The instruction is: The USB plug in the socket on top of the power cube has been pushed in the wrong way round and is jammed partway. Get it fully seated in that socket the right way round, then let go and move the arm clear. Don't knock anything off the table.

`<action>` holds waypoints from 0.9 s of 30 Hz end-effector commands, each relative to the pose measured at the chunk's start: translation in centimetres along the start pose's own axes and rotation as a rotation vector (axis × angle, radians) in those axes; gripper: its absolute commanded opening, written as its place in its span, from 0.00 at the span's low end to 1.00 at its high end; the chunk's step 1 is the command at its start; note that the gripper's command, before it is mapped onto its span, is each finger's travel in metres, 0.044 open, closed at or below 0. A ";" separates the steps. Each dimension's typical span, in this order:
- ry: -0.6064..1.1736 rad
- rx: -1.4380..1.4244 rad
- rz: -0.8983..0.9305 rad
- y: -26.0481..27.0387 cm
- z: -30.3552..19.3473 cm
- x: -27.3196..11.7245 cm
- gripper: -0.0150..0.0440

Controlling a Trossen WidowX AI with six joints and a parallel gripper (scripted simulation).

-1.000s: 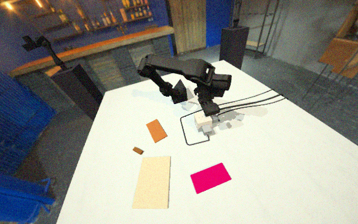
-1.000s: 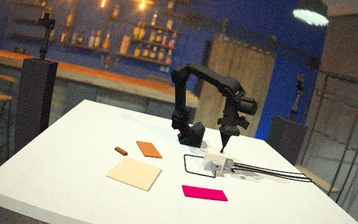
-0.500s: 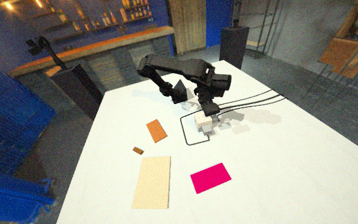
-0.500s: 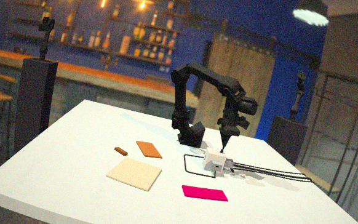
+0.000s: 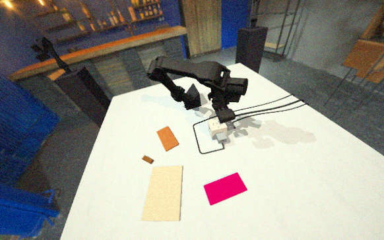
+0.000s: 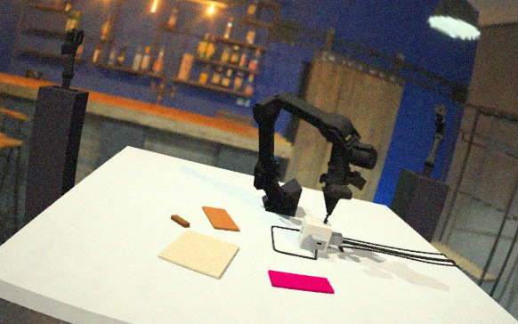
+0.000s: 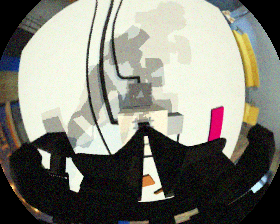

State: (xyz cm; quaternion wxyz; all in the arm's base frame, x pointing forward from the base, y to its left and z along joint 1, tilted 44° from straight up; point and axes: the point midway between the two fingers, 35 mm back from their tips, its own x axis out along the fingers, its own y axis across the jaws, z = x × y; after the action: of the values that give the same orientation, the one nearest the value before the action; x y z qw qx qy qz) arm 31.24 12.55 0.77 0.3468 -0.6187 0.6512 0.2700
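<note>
The cream power cube (image 5: 214, 131) (image 6: 308, 237) (image 7: 158, 119) stands upright on the table, under the arm. My gripper (image 6: 326, 219) (image 7: 145, 130) points down at the cube's top face and is shut on the USB plug, its tips just at the top. In the top view the black gripper housing hides the tips. The plug is a small dark piece at the fingertips, mostly hidden by them. How deep it sits in the socket and which way round it is cannot be told.
Grey plugs (image 5: 222, 136) (image 6: 337, 239) (image 7: 140, 94) stick out of the cube's sides. Black cables (image 5: 269, 107) (image 6: 399, 253) (image 7: 102, 65) run to the table edge; another loops beside the cube. An orange slab (image 5: 167, 138), brown block (image 5: 148, 159), cream board (image 5: 163, 194) and magenta slab (image 5: 225, 188) lie on the table.
</note>
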 end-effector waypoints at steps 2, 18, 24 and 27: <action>0.005 -0.001 0.001 -0.1 -0.1 0.2 0.25; 0.000 0.000 0.000 0.0 0.0 0.0 0.42; 0.000 0.000 0.000 0.0 0.0 0.0 0.42; 0.000 0.000 0.000 0.0 0.0 0.0 0.42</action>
State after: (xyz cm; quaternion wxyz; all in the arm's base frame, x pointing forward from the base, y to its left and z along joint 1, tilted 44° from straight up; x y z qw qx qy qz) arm 31.25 12.55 0.77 0.3469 -0.6189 0.6510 0.2698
